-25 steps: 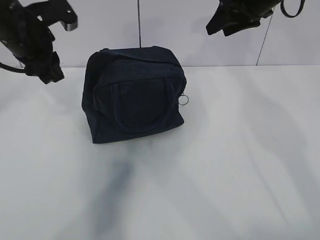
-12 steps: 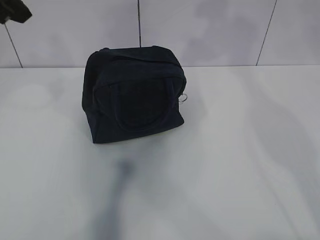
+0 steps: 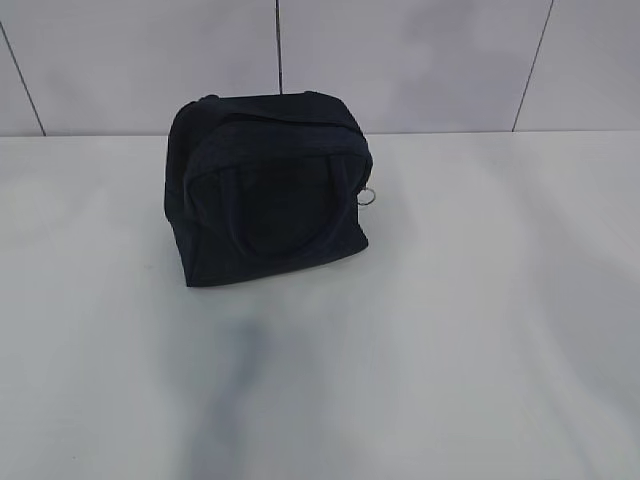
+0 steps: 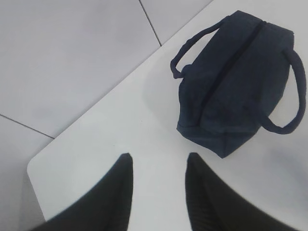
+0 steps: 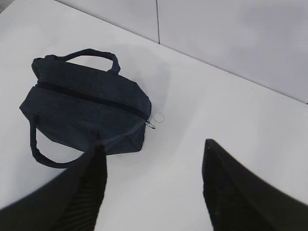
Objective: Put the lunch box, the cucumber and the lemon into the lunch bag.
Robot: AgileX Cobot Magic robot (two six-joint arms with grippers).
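The lunch bag [image 3: 268, 190] sits zipped shut near the back of the table [image 3: 480, 330], soft and floppy and probably light, best held by a handle [image 5: 91, 55] or the ring pull [image 3: 368, 197], while the left gripper [image 4: 156, 166] and right gripper [image 5: 154, 159] hang partly open and hold nothing.

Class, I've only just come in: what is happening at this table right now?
Nothing is being handled at this moment. The lunch bag sits alone on the white table, its zipper closed along the top with the ring pull hanging at one end and both handles drooping at the sides. The left gripper and right gripper hover above the table, open and empty. No lunch box, cucumber or lemon is visible; they may be inside, which cannot be told.
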